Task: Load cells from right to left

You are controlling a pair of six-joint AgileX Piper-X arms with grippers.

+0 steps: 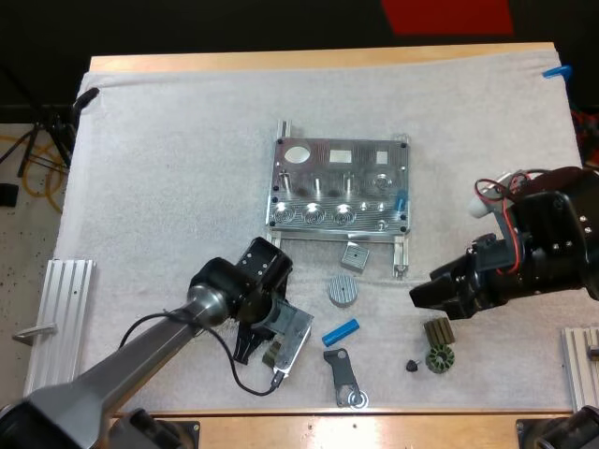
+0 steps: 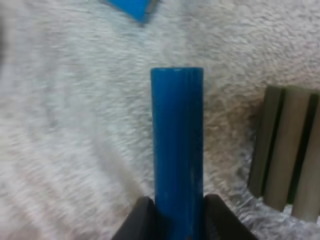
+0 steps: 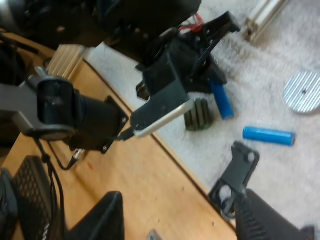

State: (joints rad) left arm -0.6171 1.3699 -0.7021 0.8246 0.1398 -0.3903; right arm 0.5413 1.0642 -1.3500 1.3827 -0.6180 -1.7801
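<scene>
Left arm (image 1: 140,360) is formed of grey tube and rounded black joint; silver plate (image 1: 295,335) is mounted at wrist. Right arm (image 1: 552,238) is clad in blocky black housing. Left gripper (image 2: 175,217) is fitted with black fingers (image 2: 142,220).

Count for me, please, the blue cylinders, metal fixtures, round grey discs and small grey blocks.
Blue cylinders: 3, one in the fixture, one on the mat, one in the left gripper
Metal fixtures: 1
Round grey discs: 1
Small grey blocks: 1
Total: 6

The blue cylinder (image 2: 177,145) is seen with its near end hidden between the fingers (image 2: 142,222) of the left gripper (image 2: 177,220); a second blue piece (image 2: 131,7) and the ribbed olive part (image 2: 287,150) are cropped by the frame edge.
</scene>
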